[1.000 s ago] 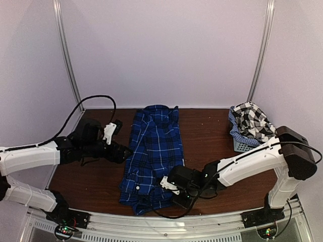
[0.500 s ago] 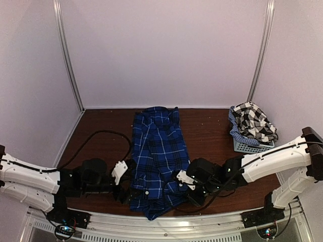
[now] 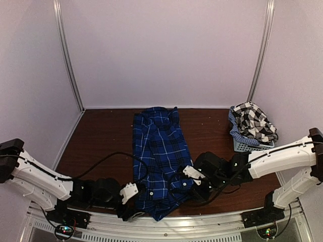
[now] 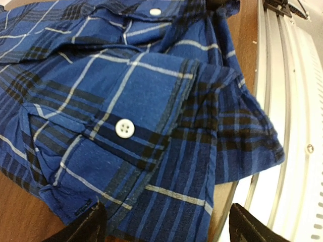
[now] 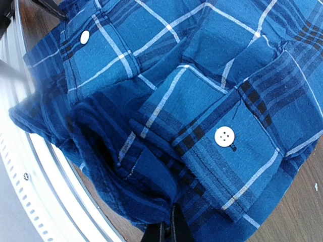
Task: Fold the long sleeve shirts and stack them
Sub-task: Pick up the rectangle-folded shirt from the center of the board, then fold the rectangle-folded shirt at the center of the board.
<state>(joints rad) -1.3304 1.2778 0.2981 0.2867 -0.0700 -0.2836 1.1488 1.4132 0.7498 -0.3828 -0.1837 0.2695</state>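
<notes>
The royal-blue plaid shirt lies lengthwise in the middle of the table, its near end bunched at the front edge. My left gripper is open at the near-left corner of the shirt. In the left wrist view the hem lies between my spread fingers. My right gripper is shut on a fold of the blue shirt at its near-right side. In the right wrist view the fingers pinch cloth below a buttoned cuff. The black-and-white checked shirt lies heaped at the far right.
The checked shirt sits in a small pale mesh basket at the right edge of the table. A metal rail runs along the near edge, under the shirt's overhanging hem. Black cables trail from the left arm over the brown tabletop.
My left arm swung from beside the middle of the shirt's left edge down to the shirt's near-left corner. My right gripper shifted right, and the shirt's near end bunched narrower.
</notes>
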